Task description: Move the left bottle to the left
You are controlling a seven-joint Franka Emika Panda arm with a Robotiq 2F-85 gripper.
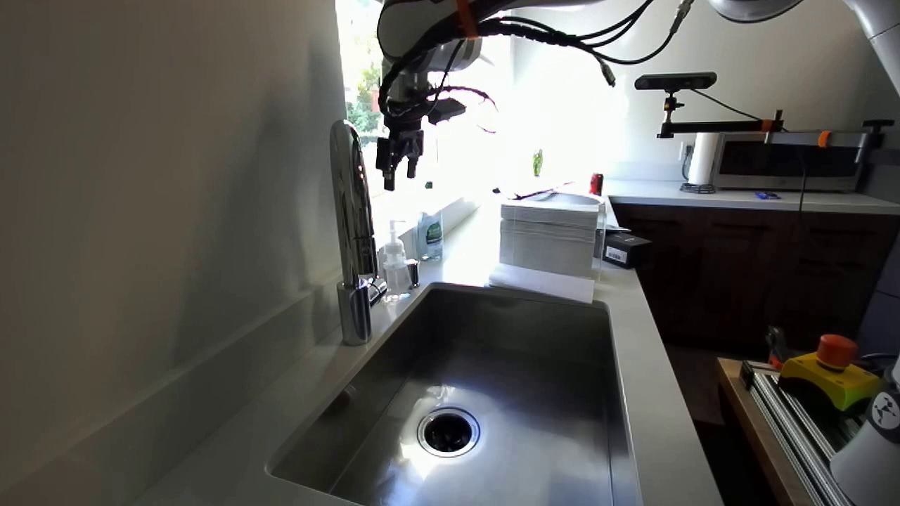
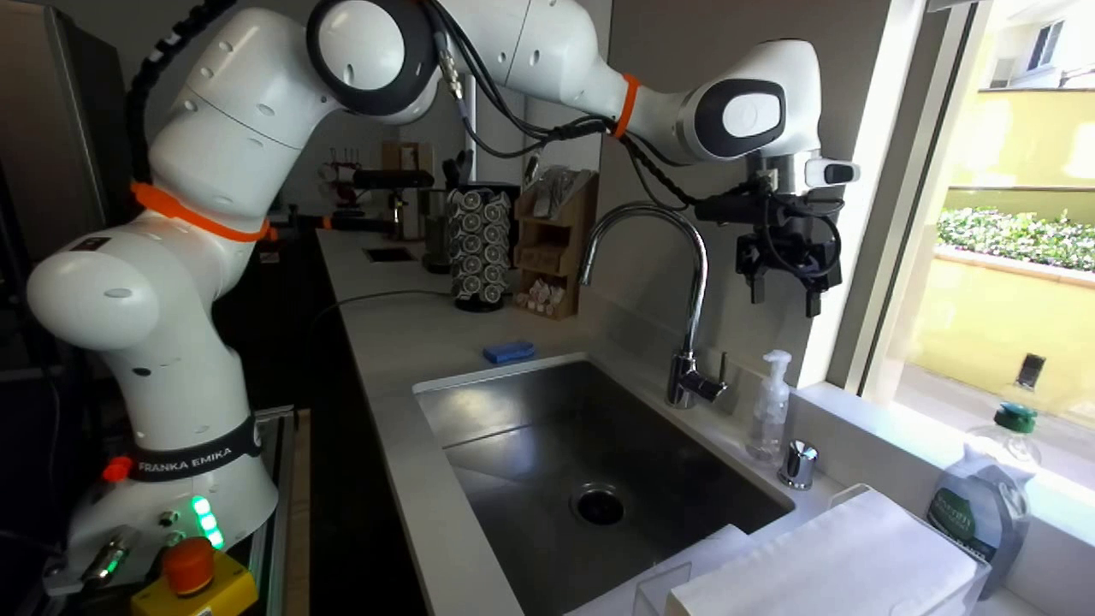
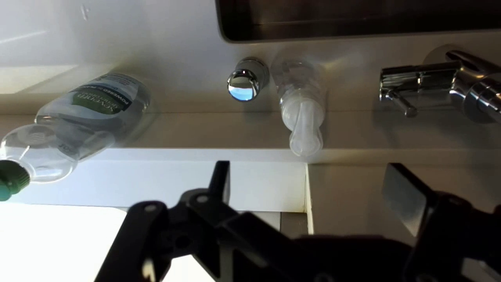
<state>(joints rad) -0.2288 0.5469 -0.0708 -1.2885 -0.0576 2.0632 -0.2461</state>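
We saw the pump bottle (image 2: 771,412) upright near the back edge of the tabletop (image 1: 654,379), just beside a chrome knob (image 2: 798,466) and near the sink (image 1: 541,330); we had room between it and the faucet (image 1: 358,232). Farther along that edge stood a green-capped bottle (image 2: 984,500). Our jaws were spread well above the pump bottle.

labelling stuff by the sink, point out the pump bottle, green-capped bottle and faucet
Pump bottle (image 2: 769,417): in an exterior view, on its clear body.
Green-capped bottle (image 3: 98,102): in the wrist view, on its label.
Faucet (image 1: 356,225): in an exterior view, on its chrome neck.
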